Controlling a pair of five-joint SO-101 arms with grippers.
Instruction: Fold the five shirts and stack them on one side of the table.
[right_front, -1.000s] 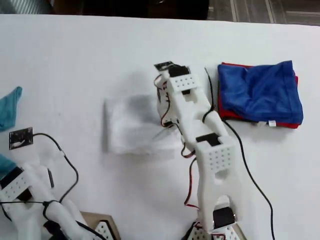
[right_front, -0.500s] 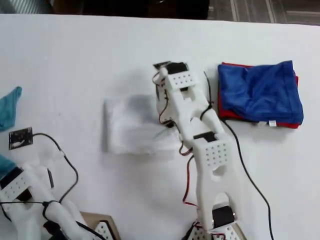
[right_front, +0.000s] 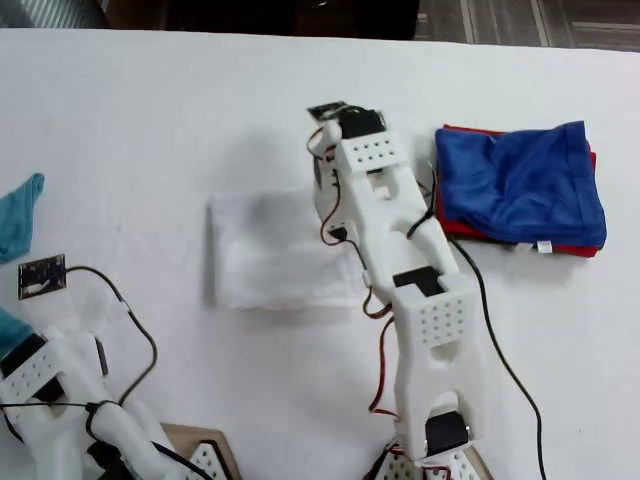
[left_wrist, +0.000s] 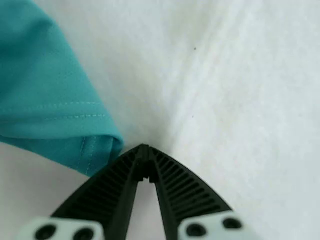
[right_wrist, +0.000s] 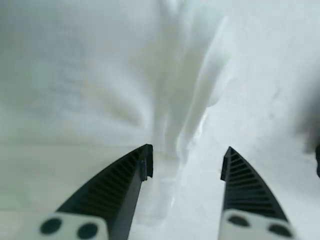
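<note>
Both sides of the right pincer (right_wrist: 187, 150) stand wide apart and grip nothing, hanging just above a raised crease at the edge of the white shirt (right_wrist: 90, 75). A second ago that edge bulged out in a rumpled corner toward the right arm (right_front: 400, 230). The arm swung a little toward the cloth and back, and the shirt now lies as a flatter, nearly square rectangle in the middle of the tabletop (right_front: 150, 100). I take this to mean the last fold of this shirt is down, or close to it, and that the next job is carrying it to the pile. The white cloth against the white tabletop makes the layers hard to read, so the fold may be less tidy than it looks.

Next to the arm, toward one side of the tabletop, the blue shirt (right_front: 520, 180) lies folded on top of the red shirt (right_front: 460, 228), whose edge shows beneath it. With two stacked and one folded, the task looks roughly half done.

On the far side, the left pincer (left_wrist: 145, 150) is closed on nothing, its tip just beside a hemmed corner of the teal shirt (left_wrist: 45, 90). That shirt is unfolded at the tabletop's edge, well apart from the rest.
</note>
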